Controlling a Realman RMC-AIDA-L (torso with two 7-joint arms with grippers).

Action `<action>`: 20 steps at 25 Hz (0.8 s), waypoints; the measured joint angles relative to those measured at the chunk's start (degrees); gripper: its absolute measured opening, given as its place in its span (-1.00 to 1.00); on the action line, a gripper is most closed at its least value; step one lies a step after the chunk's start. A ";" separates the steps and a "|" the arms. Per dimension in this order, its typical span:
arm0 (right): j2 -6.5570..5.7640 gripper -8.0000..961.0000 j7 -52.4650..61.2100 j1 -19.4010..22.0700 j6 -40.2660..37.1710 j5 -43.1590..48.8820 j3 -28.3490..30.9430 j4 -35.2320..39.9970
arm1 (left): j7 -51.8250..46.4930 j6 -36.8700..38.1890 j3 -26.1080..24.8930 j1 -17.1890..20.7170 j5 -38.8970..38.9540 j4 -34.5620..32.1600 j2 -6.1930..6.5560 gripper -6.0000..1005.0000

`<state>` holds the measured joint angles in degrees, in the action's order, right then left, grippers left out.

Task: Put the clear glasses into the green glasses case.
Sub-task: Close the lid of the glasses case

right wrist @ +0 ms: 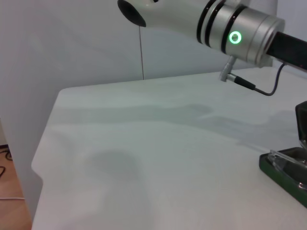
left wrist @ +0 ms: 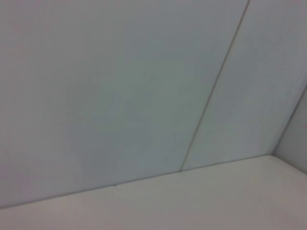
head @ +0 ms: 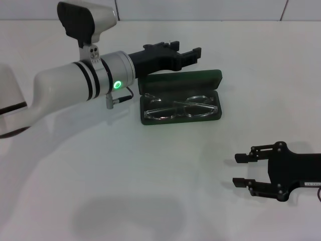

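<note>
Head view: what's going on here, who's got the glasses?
Nobody holds them. The clear glasses already lie inside the open green glasses case on the white table. The left claw hovers open above the case's back edge, near the raised lid. The right claw sits open and empty over the table nearer the robot, away from the case.

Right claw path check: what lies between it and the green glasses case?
In the head view, only bare white table lies between the right claw and the green glasses case.
</note>
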<state>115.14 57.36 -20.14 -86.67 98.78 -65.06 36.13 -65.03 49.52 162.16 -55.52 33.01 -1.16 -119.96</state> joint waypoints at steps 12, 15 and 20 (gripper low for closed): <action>0.08 0.02 0.67 -0.51 0.00 -0.04 -0.02 -0.37 | 3.17 -11.81 0.60 -1.76 -2.37 -3.78 -0.05 0.39; 0.06 0.02 0.73 -0.51 0.18 -0.04 0.14 -0.39 | 3.23 -9.29 0.62 -1.13 -2.96 -3.82 -0.05 0.39; -0.20 0.02 1.40 -0.43 0.98 -0.06 0.31 -0.16 | 6.90 -6.27 0.39 0.84 -3.12 -4.46 -0.18 0.39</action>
<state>114.93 58.76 -20.57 -85.69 98.72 -64.75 35.97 -58.13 43.25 162.55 -54.68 29.89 -5.62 -120.14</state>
